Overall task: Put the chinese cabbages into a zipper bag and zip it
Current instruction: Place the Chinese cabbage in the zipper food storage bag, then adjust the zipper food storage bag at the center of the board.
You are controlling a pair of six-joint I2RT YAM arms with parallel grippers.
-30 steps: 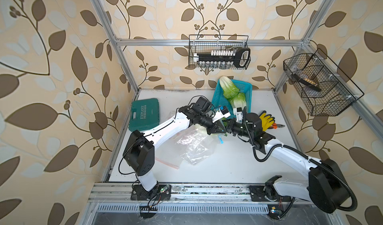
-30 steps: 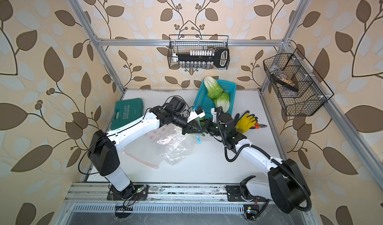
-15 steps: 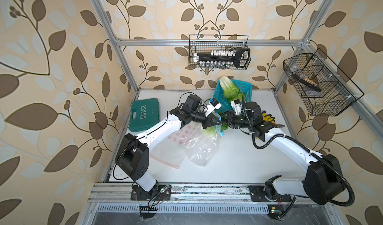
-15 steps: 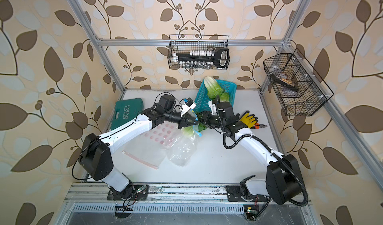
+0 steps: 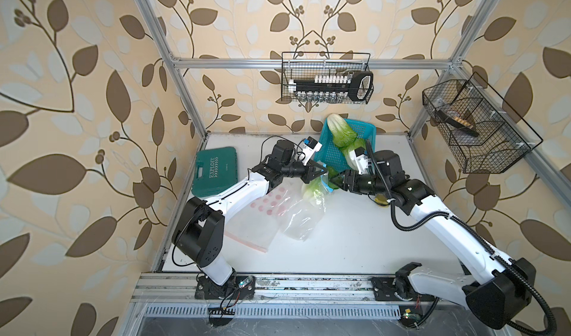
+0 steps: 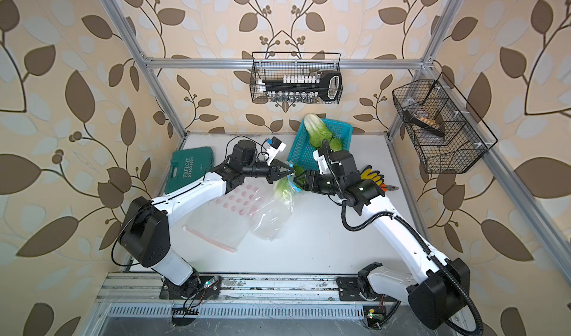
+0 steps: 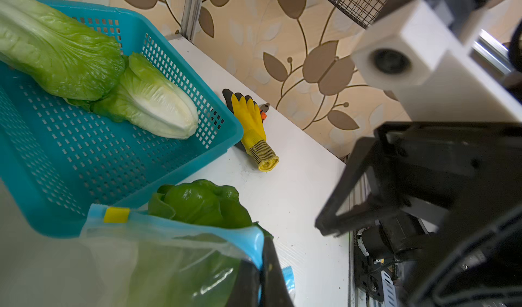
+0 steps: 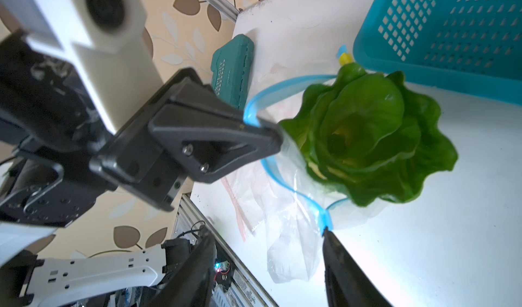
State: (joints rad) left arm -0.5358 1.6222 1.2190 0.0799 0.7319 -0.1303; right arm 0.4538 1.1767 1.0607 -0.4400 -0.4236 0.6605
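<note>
left jaws: pressed together on the blue zip rim of the zipper bag, holding its mouth up off the table.
right jaws: spread apart, just across the mouth from the left pair; one fingertip touches the blue rim and nothing is pinched.
bagged cabbage: stalk end down inside the bag, its green leaf top sticking out above the rim, between the two arms.
zipper bag: clear, mouth gaping, yellow slider at the end of the rim next to the basket; its lower end rests on the table.
larger cabbage: lying in the blue basket, at the back of the table.
smaller cabbage: in the same basket, touching the larger one.
dotted bag: a second one, pink-spotted, flat on the table, partly under the left arm.
tool case: green, shut, by the left wall.
glove: yellow, behind the right arm.
</note>
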